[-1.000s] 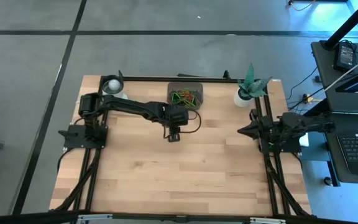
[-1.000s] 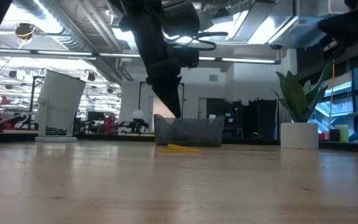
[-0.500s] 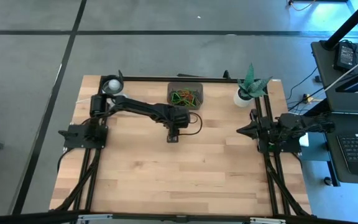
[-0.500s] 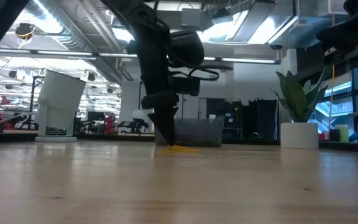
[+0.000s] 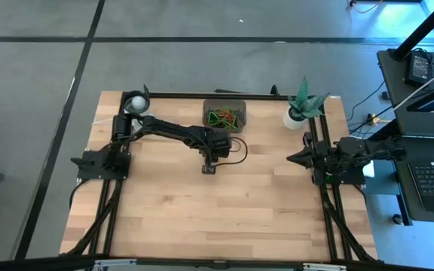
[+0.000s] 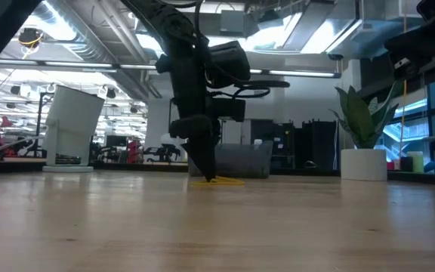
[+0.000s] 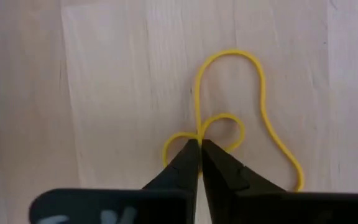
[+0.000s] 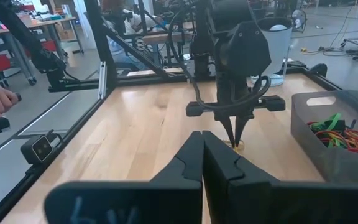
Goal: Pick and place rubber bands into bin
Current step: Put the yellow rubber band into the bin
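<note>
From above, the left arm's fingers [image 5: 209,168] hide the yellow rubber band [image 7: 241,118] under them. Up close, those fingers are pressed together, pinching its strand where it lies flat on the desk [image 5: 224,214], just in front of the bin [image 5: 224,113]. The bin holds a tangle of green, orange and red bands [image 8: 340,134]. The right arm's fingers [image 8: 202,163] are pressed together, empty, at the desk's right edge.

Yellow rubber band [image 7: 241,118], pale wood table [image 5: 224,203], seemingly grey-brown bin [image 5: 224,103]
</note>
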